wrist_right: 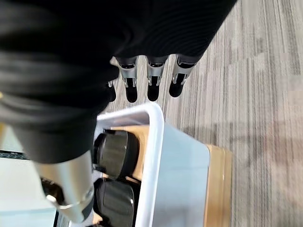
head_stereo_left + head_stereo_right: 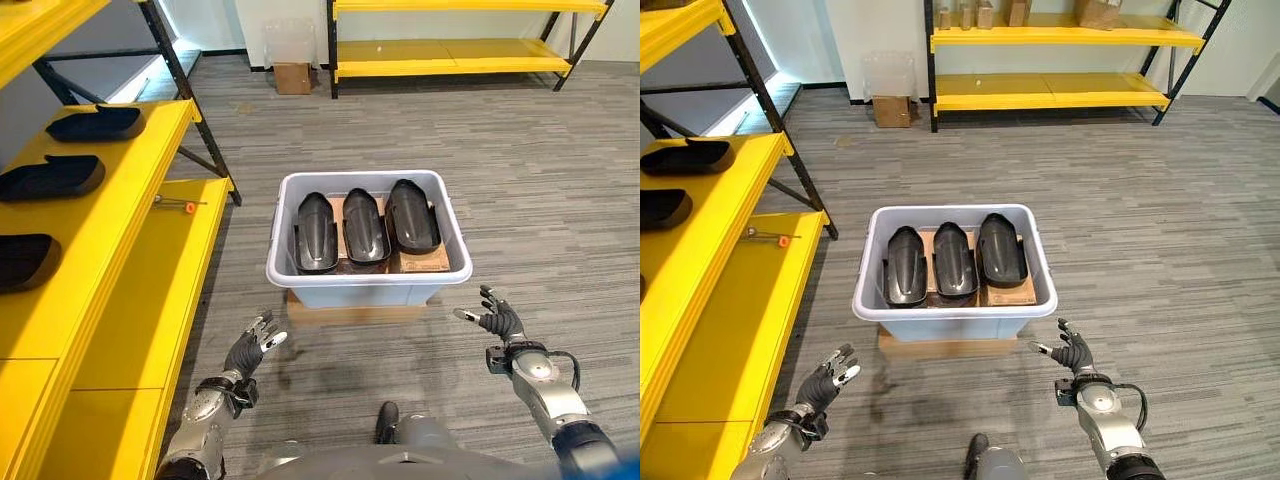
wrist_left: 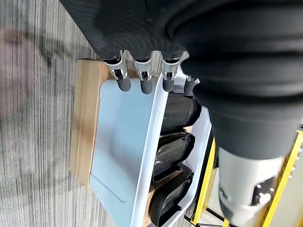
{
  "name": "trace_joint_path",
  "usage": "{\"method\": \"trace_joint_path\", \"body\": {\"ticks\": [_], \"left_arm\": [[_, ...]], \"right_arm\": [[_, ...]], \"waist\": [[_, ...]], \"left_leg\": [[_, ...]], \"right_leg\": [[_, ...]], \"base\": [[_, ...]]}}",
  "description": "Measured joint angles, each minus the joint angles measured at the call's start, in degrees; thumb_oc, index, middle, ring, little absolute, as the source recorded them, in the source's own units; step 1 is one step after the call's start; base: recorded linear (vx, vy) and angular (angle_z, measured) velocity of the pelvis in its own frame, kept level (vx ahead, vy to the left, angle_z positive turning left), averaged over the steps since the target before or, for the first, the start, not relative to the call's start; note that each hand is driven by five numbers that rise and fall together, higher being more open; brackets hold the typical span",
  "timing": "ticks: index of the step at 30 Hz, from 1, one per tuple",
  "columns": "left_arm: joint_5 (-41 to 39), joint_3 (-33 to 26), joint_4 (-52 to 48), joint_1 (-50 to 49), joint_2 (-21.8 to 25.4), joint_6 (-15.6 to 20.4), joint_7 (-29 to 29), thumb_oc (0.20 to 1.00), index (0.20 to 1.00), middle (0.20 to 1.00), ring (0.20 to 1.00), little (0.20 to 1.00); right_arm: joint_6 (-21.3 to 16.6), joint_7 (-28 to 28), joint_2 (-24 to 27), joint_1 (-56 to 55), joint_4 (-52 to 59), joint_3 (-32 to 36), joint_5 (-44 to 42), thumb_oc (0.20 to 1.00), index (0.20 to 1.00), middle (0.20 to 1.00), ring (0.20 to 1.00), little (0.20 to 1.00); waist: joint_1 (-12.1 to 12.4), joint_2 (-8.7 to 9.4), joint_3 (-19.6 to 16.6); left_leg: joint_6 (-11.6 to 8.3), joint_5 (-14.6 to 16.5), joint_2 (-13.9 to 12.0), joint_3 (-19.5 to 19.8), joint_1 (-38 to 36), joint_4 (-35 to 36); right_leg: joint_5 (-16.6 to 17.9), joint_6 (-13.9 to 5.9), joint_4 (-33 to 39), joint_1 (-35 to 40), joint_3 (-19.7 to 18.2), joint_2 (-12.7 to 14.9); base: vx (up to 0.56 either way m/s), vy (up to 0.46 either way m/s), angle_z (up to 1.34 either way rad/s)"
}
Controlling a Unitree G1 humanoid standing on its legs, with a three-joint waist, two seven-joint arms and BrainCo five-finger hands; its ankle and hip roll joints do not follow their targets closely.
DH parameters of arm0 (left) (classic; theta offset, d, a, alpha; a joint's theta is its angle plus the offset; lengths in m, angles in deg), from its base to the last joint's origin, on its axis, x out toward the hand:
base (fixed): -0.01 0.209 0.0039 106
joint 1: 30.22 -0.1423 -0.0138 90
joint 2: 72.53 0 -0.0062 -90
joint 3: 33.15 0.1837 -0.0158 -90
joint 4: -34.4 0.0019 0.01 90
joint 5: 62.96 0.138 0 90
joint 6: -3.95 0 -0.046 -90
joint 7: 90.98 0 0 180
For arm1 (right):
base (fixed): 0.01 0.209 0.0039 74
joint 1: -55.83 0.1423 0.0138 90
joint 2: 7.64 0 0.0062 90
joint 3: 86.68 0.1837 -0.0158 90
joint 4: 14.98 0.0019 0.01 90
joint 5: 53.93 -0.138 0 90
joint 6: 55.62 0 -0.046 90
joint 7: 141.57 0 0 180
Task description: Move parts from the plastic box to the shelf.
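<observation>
Both hands hanging open and empty just short of the plastic box.

The left hand [image 2: 252, 348] and right hand [image 2: 495, 318] are hovering with fingers relaxed and spread, touching nothing. Just beyond and between them, the plastic box [image 2: 367, 283] is sitting on a flat wooden block [image 2: 352, 314], holding three dark parts [image 2: 365, 227] side by side, long axes running away from the hands. Further off, left of the left hand, more parts are lying on the yellow shelf [image 2: 120, 200].

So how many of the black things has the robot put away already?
Three black parts already lie on the yellow shelf. Nothing is in hand: the left hand and right hand hover open in front of the plastic box. Three more parts are in the box, waiting to be moved.
</observation>
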State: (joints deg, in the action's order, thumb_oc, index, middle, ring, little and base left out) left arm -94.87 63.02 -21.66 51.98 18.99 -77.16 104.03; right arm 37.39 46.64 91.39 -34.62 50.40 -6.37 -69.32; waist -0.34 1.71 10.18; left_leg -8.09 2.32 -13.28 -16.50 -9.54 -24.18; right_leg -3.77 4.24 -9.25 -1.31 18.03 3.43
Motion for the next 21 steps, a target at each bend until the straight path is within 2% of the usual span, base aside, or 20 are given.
{"method": "trace_joint_path", "body": {"ticks": [2, 3, 4, 5, 6, 7, 8, 9, 10, 11, 12, 13, 15, 16, 18, 20, 21], "left_arm": [[-0.02, -0.17, 1.21, -0.52, -0.43, 0.01, -0.05, 1.0, 1.0, 1.0, 1.0, 1.0], [-0.01, -0.26, 1.37, -0.8, -0.67, 0.02, -0.28, 1.0, 1.0, 1.0, 1.0, 1.0], [-0.02, -0.38, 1.47, -0.89, -0.78, 0.02, -0.4, 1.0, 1.0, 1.0, 1.0, 1.0], [-0.05, -0.77, 1.89, -0.75, -0.81, 0.06, -0.41, 1.0, 1.0, 1.0, 1.0, 1.0], [-0.08, -1.83, 2.27, -0.57, -0.8, 0.01, -0.42, 1.0, 1.0, 1.0, 1.0, 1.0], [-0.1, -1.82, 2.23, -0.36, -0.78, 0.02, -0.39, 1.0, 1.0, 1.0, 1.0, 1.0], [-0.06, -1.73, 2.25, -0.16, -0.8, 0.02, -0.39, 1.0, 1.0, 1.0, 1.0, 1.0], [-0.06, -1.73, 1.99, 1.0, -0.73, 0.06, -0.45, 1.0, 1.0, 1.0, 1.0, 1.0], [-0.05, -1.76, 1.82, 1.43, -0.51, 0.1, -0.55, 1.0, 1.0, 1.0, 1.0, 1.0], [-0.04, -1.61, 1.58, 1.3, -0.41, 0.09, -0.74, 1.0, 1.0, 1.0, 1.0, 1.0], [-0.07, -1.5, 1.36, 1.06, -0.41, 0.14, -1.41, 1.0, 1.0, 1.0, 1.0, 1.0], [-0.11, -1.5, 1.34, 1.15, -0.47, 0.26, -1.77, 1.0, 1.0, 1.0, 1.0, 1.0], [-0.38, -1.5, 1.51, 1.16, -0.55, 0.41, -2.12, 1.0, 1.0, 1.0, 1.0, 1.0], [-0.91, -1.51, 1.74, 0.95, -0.71, 0.42, -2.48, 1.0, 1.0, 1.0, 1.0, 1.0], [-1.52, -1.53, 1.82, 0.54, -0.9, 0.4, -2.58, 1.0, 1.0, 1.0, 1.0, 1.0], [-2.56, -1.62, 1.98, 0.05, -1.37, 0.36, -2.46, 1.0, 1.0, 1.0, 1.0, 1.0], [-2.43, -1.61, 2.16, 0.46, -1.56, 0.37, -1.87, 1.0, 1.0, 1.0, 1.0, 1.0]], "right_arm": [[0.0, 0.0, 0.37, 0.04, -0.21, 0.01, 0.01, 1.0, 1.0, 1.0, 1.0, 1.0], [0.0, -0.04, 0.65, 0.14, -0.28, 0.04, 0.01, 1.0, 1.0, 1.0, 1.0, 1.0], [0.0, -0.17, 0.74, 0.13, -0.29, 0.02, 0.01, 1.0, 1.0, 1.0, 1.0, 1.0], [-0.01, -0.33, 0.69, 0.15, -0.4, -0.04, 0.02, 1.0, 1.0, 1.0, 1.0, 1.0], [-0.01, -0.74, 0.3, 0.04, -1.12, 0.03, 0.02, 1.0, 1.0, 1.0, 1.0, 1.0], [0.02, -0.75, 0.3, 0.06, -1.57, 0.13, 0.02, 1.0, 1.0, 1.0, 1.0, 1.0], [-0.08, -0.78, 0.4, 0.03, -1.39, -0.03, -0.04, 1.0, 1.0, 1.0, 1.0, 1.0], [-0.07, -0.79, 0.68, 0.08, -1.56, 0.0, -0.07, 1.0, 1.0, 1.0, 1.0, 1.0], [-0.07, -0.81, 0.13, 0.2, -1.95, 0.03, -0.09, 1.0, 1.0, 1.0, 1.0, 1.0], [-0.07, -0.97, -0.4, 0.23, -2.36, 0.01, -0.09, 1.0, 1.0, 1.0, 1.0, 1.0], [-0.06, -1.14, -0.69, 0.24, -2.43, -0.11, -0.07, 1.0, 1.0, 1.0, 1.0, 1.0], [-0.06, -1.22, -0.86, 0.31, -2.22, -0.08, -0.05, 1.0, 1.0, 1.0, 1.0, 1.0], [-0.1, -1.39, -1.55, 0.56, -2.22, -0.1, 0.09, 1.0, 1.0, 1.0, 1.0, 1.0], [-0.13, -1.51, -1.85, 0.51, -2.25, -0.22, 0.51, 1.0, 1.0, 1.0, 1.0, 1.0], [-0.12, -1.76, -1.84, 0.33, -2.37, -0.74, 1.17, 1.0, 1.0, 1.0, 1.0, 1.0], [-0.12, -1.83, -1.62, 0.04, -2.37, -0.84, 1.17, 1.0, 1.0, 1.0, 1.0, 1.0], [-0.16, -2.29, -1.02, 0.03, -2.33, -0.83, 1.18, 1.0, 1.0, 1.0, 1.0, 1.0]], "waist": [[0.01, 0.39, -0.68], [0.19, 0.48, -0.68], [0.15, 0.49, -0.71], [0.1, 0.41, -0.8], [-0.15, 0.88, -0.99], [0.04, 0.89, -1.04], [0.34, 0.89, -1.08], [0.46, 1.1, -0.68], [0.74, 1.14, -0.31], [0.55, 0.98, -0.08], [0.18, 0.55, 0.1], [-0.12, -0.05, 0.82], [0.49, -0.51, 1.83], [1.15, -0.81, 2.14], [1.48, -1.77, 2.91], [1.37, -2.81, 3.05], [1.1, -3.6, 3.13]], "left_leg": [[0.09, -3.3, -0.97, 1.67, 3.55, -5.27], [-0.22, -3.05, -1.08, 1.8, 4.83, -6.99], [0.31, -3.43, -1.02, 1.08, 5.31, -7.14], [0.03, -5.46, -1.59, 0.99, 5.8, -7.52], [-1.55, -7.5, -2.89, 1.05, 7.55, -10.87], [-1.47, -6.74, -4.02, 1.02, 10.71, -14.98], [-0.86, -5.08, -2.33, 0.69, 13.87, -15.04], [0.56, -4.45, -0.93, -0.67, 17.0, -14.86], [1.81, -2.29, 0.37, -1.83, 17.91, -13.32], [2.08, -0.05, 2.35, -2.12, 16.69, -6.5], [1.69, 0.66, 3.67, -4.03, 14.25, 3.44], [1.11, 0.02, 4.25, -5.73, 12.22, 12.81], [0.72, -2.98, 4.03, -5.87, 11.56, 22.46], [0.33, -5.59, 3.15, -4.64, 11.85, 25.76], [-0.68, -9.35, -0.46, -3.43, 13.22, 28.21], [-1.61, -10.53, -4.31, -3.36, 14.38, 26.18], [-1.5, -10.6, -4.53, -4.84, 12.52, 25.96]], "right_leg": [[-0.8, 1.8, 0.33, 0.14, -0.5, -0.69], [-1.15, 2.68, 0.48, 0.05, -0.69, -1.0], [-1.5, 3.17, 0.36, -0.05, -0.71, -1.28], [-2.66, 2.95, -0.16, -0.24, -0.12, -1.94], [-2.57, 3.23, 0.11, -0.06, 0.27, -2.08], [-2.19, 3.98, 0.88, 0.22, 0.39, -2.69], [-1.68, 5.16, 1.42, -0.09, 0.74, -2.59], [-1.47, 5.49, 1.6, -1.19, 1.15, -2.37], [-0.98, 5.17, 2.32, -1.04, 1.22, -2.43], [-0.47, 4.23, 3.4, -0.36, 1.22, -2.41], [-0.04, 3.15, 5.39, 0.94, 1.13, -2.78], [0.6, 2.44, 7.47, 2.62, 1.07, -3.38], [1.44, 1.22, 9.85, 4.33, 0.1, -3.7], [1.5, 0.81, 10.23, 4.69, -0.52, -3.76], [1.23, 1.24, 10.0, 5.07, -1.33, -3.93], [1.2, 1.27, 9.78, 5.82, -2.87, -3.78], [0.97, 0.86, 8.75, 5.98, -3.55, -3.32]], "base": [[0.12, -0.231, -0.12], [0.18, -0.267, -0.12], [0.15, -0.204, -0.07], [0.14, -0.195, 0.11], [-0.04, -0.146, 0.14], [-0.04, -0.136, 0.14], [-0.04, -0.057, 0.11], [0.06, 0.063, 0.13], [0.08, 0.113, 0.15], [0.08, 0.128, 0.14], [0.08, 0.121, 0.2], [0.11, 0.141, 0.1], [0.15, 0.167, -0.18], [0.13, 0.133, -0.4], [0.17, 0.123, -0.38], [0.25, 0.234, -0.47], [0.36, 0.402, -0.43]]}}
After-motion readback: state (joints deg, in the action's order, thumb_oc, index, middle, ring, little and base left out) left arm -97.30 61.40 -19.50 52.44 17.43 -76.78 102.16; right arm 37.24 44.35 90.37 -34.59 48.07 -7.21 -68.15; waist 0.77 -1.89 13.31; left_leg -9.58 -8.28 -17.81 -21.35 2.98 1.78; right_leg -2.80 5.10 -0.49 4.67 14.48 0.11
